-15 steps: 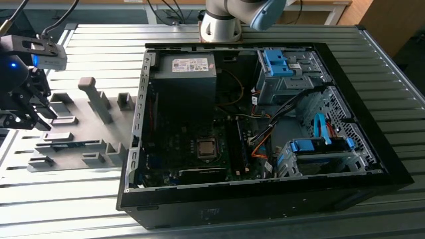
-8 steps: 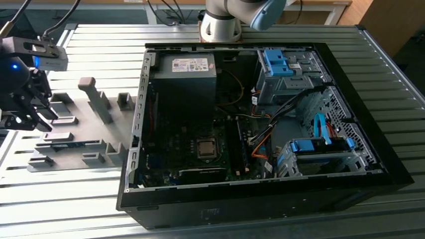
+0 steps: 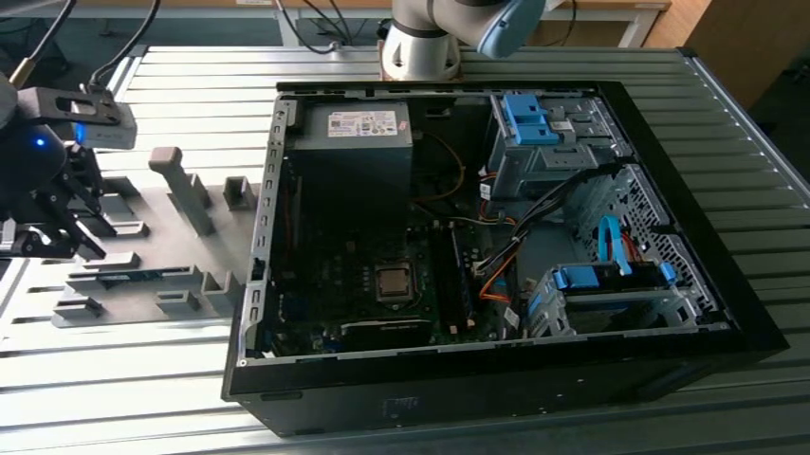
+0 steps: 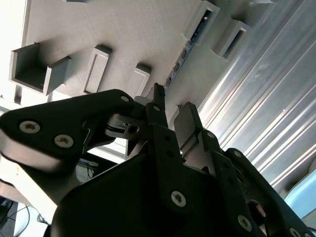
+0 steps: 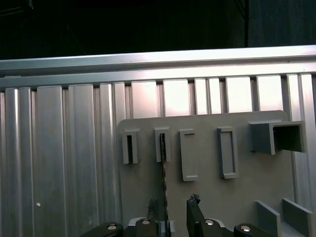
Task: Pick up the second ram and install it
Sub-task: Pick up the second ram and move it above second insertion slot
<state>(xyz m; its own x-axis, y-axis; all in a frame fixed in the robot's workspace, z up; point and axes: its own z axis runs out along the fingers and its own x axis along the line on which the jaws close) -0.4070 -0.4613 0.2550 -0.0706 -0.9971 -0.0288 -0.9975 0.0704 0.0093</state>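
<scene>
- Now the ram stands on edge in a slot of the grey plate, its thin edge facing the first wrist camera.
- Gripper is part open, with one finger on each side of the ram's near end. Cannot tell whether either finger touches it.
- In the second wrist view the ram runs along its slot, just past the fingertips.
- The plate lies on the bench toward the edge at the exterior view's left, beside the open case.
</scene>
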